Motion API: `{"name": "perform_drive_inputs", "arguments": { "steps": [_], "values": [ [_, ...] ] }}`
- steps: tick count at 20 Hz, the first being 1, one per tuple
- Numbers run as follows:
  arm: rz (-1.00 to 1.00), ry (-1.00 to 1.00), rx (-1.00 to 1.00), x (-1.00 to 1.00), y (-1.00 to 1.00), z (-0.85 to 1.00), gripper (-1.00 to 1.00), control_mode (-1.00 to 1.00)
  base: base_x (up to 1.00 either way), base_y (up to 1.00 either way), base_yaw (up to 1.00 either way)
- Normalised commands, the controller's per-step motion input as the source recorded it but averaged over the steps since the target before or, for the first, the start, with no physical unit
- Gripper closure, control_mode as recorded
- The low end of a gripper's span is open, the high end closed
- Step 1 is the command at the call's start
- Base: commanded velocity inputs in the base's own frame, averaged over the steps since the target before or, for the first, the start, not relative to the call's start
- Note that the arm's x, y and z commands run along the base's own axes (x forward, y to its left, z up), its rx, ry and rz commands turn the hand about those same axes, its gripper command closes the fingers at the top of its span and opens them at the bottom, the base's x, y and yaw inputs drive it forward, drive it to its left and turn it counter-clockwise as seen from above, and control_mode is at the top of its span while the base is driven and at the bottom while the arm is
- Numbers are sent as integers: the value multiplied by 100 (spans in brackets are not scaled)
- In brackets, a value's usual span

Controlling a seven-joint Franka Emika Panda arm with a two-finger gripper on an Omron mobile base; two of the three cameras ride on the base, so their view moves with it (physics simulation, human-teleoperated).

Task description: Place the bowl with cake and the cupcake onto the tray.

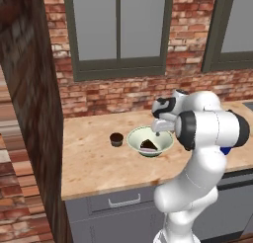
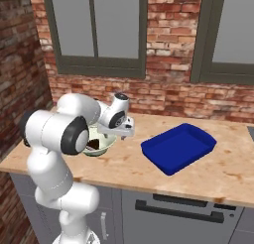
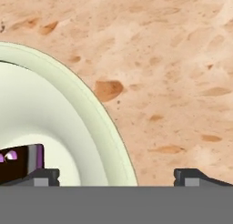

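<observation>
The pale greenish-white bowl [image 1: 149, 141] holds a dark brown piece of cake [image 1: 148, 146] and rests on the counter. The small dark cupcake [image 1: 116, 139] sits just left of it, apart from it. My gripper [image 1: 159, 132] hangs over the bowl's right rim and is open. In the hand view the gripper [image 3: 118, 177] straddles the rim: one fingertip [image 3: 45, 176] lies inside the bowl [image 3: 54, 123] near the cake [image 3: 18, 161], the other [image 3: 191, 176] outside over the counter. The deep blue tray [image 2: 178, 148] lies to the right of the bowl [image 2: 101, 145] and gripper [image 2: 115, 137].
The wooden counter [image 1: 94, 163] ends at a brick column [image 1: 34, 113] on the left and a brick wall with windows [image 2: 163, 96] behind. My arm's elbow [image 1: 212, 128] stands over the counter's front edge, between bowl and tray.
</observation>
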Motion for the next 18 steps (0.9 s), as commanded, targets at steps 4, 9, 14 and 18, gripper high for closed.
{"name": "perform_drive_inputs", "arguments": {
  "steps": [4,9,14,18],
  "values": [
    [3,0,0,0,0,-4,100,-100,0,0,0],
    [-2,0,1,0,-8,2,100,-100,0,0,0],
    [-20,1,13,2,-43,42,100,-100,0,0,0],
    [-28,0,16,-4,-31,47,100,-100,0,0,0]
  ]
}}
